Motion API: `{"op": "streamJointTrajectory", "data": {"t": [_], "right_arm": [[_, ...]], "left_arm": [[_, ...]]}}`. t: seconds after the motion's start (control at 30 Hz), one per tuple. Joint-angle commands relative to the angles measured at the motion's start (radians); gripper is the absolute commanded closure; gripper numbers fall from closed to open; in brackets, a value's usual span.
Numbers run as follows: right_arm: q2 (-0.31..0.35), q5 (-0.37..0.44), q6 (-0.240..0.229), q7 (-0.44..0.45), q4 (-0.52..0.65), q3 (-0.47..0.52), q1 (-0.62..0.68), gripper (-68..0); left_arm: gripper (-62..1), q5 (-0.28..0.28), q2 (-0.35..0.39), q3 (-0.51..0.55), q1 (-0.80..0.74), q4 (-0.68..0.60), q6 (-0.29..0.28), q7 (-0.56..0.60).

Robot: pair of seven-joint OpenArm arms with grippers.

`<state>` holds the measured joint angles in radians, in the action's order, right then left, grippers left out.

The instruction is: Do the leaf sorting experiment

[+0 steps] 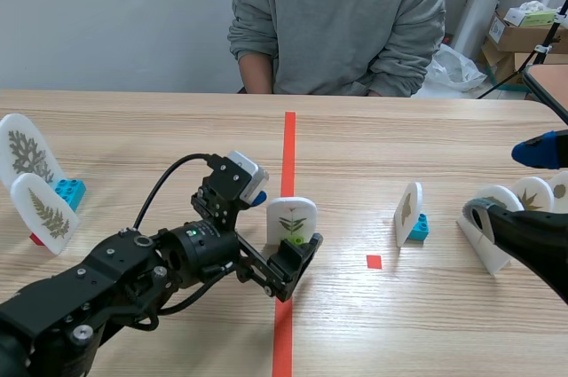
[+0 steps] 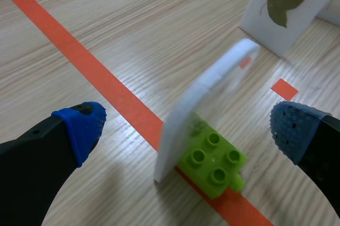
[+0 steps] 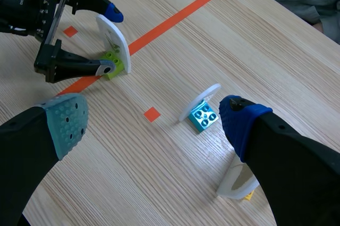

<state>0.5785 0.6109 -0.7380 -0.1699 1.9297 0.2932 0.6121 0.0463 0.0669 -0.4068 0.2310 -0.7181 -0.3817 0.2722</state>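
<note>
Left gripper (image 2: 186,129): fingers spread wide, one on each side of the leaf card, clear of it.
Leaf card (image 1: 291,217): white, upright on a lime-green brick (image 2: 215,163), on the orange-red tape line (image 1: 288,142).
Right gripper (image 3: 154,119): fingers spread, nothing between them.
Nearby: lobed-leaf card (image 1: 407,213) on a blue brick (image 1: 420,228), beside a red tape square (image 1: 374,262).
Left side: two fern cards (image 1: 42,207).
Across the table: person in a grey hoodie (image 1: 337,22).

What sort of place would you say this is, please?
Probably a robotics lab or test room: a light wooden table marked with an orange-red tape line, a white leaf card on a green toy brick, and brown cardboard boxes stored behind.
</note>
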Motion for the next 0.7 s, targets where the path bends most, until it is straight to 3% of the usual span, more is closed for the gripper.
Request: {"op": "streamJointTrajectory", "data": {"t": [0.0, 0.17, 0.2, 0.37, 0.67], "right_arm": [[0.008, 0.01, -0.008, 0.011, 0.001, 0.003, -0.011, -50.6], [0.008, 0.01, -0.008, 0.011, 0.001, 0.003, -0.011, -50.6], [0.008, 0.01, -0.008, 0.011, 0.001, 0.003, -0.011, -50.6], [0.008, 0.01, -0.008, 0.01, 0.001, 0.003, -0.011, -50.6], [0.008, 0.01, -0.008, 0.01, 0.001, 0.003, -0.011, -50.6]], "left_arm": [[-62.3, -0.007, -0.005, -0.018, 0.02, 0.001, -0.003, 0.024], [-62.3, -0.007, -0.005, -0.045, 0.03, 0.011, -0.005, 0.029], [-58.8, -0.007, -0.005, -0.045, 0.03, 0.011, -0.005, 0.032], [-29.7, -0.008, -0.005, -0.045, 0.03, 0.011, -0.005, 0.035], [-6.0, -0.008, -0.005, -0.045, 0.03, 0.011, -0.005, 0.045]]}}
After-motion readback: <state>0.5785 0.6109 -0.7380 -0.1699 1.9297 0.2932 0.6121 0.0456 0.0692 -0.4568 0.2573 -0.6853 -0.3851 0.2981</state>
